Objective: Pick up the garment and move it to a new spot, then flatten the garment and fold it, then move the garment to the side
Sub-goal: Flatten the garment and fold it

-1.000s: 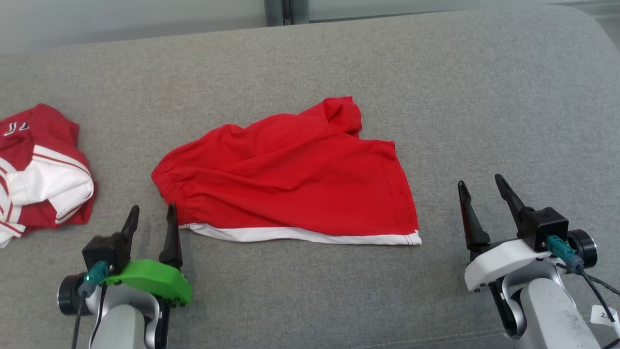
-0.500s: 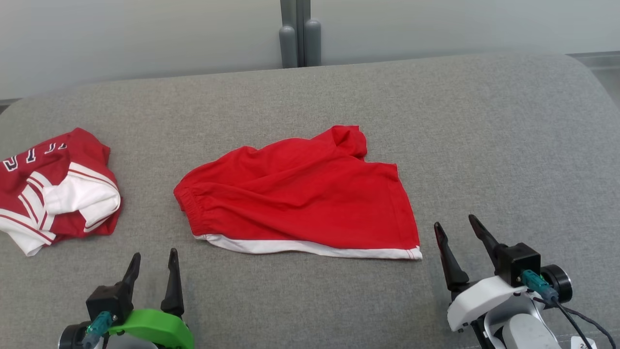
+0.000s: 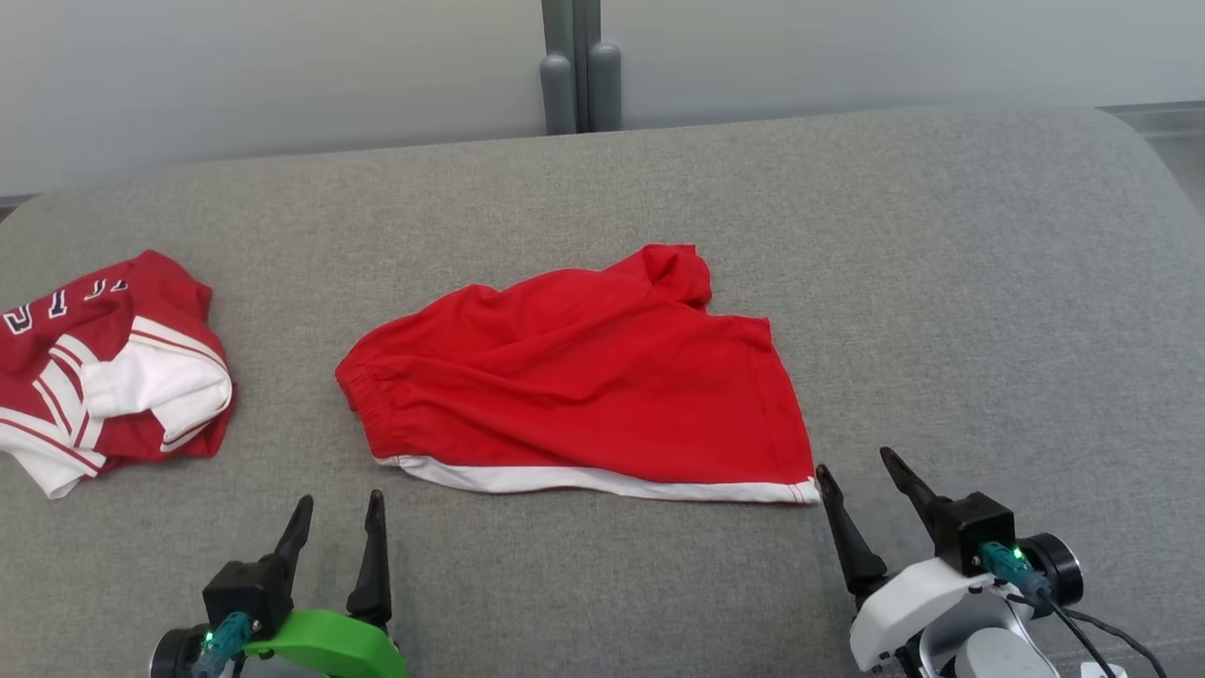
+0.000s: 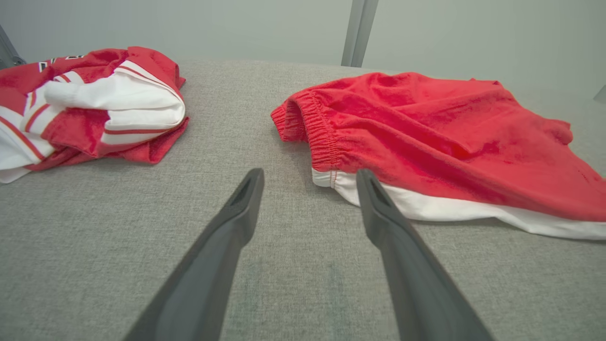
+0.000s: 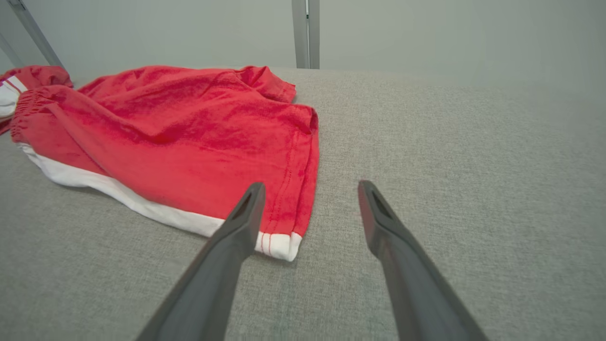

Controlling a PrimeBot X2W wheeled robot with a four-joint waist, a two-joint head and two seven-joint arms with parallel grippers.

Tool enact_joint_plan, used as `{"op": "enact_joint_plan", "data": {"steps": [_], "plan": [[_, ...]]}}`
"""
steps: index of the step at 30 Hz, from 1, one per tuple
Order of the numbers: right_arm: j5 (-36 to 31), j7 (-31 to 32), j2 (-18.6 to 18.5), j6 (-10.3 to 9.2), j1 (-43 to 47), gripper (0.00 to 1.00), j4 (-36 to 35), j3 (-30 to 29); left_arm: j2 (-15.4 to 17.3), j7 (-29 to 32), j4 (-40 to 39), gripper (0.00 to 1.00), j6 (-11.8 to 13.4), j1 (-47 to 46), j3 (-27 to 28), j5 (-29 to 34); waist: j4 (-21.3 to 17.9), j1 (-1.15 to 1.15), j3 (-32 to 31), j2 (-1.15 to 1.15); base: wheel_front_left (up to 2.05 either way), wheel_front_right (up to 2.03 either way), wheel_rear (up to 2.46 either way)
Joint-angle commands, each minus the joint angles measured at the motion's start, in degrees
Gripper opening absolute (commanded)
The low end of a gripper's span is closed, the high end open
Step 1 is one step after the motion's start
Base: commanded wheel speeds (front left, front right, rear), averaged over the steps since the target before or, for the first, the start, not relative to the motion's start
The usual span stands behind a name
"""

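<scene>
Grey cushion [image 3: 988, 282] stretches open beyond the hem of the red shorts [image 3: 584, 395].

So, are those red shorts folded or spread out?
Spread out but rumpled: the red shorts lie flat on the grey cushion, one far corner bunched.

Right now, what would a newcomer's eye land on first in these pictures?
The red shorts with a white near edge, lying spread and rumpled in the middle of the grey upholstered surface. Next, the crumpled red-and-white jersey at the robot's left, apart from them. The left hand and right hand sit open by the shorts' two near corners.
</scene>
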Motion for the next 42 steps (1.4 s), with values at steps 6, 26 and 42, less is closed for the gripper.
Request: {"op": "enact_joint_plan", "data": {"steps": [6,26,42], "plan": [[0.4,-0.2,-0.4,-0.08,-2.2,1.00,3.9,2.0,0.1,0.0,0.2,1.00,-0.2,-2.4,-2.4,-1.3,1.2,0.00,3.0,0.00,0.00,0.00,0.00],[3.1,-0.2,-2.1,-0.08,-4.0,0.90,8.4,7.4,0.1,0.0,1.2,1.00,-0.4,-3.7,-3.7,-2.1,2.0,0.00,5.0,0.00,0.00,0.00,0.00],[3.2,-0.2,-3.4,-0.08,-5.8,0.00,10.0,9.3,0.1,0.0,1.6,1.00,-0.8,-4.4,-4.6,-2.6,2.5,0.00,5.9,0.00,0.00,0.00,0.00]]}}
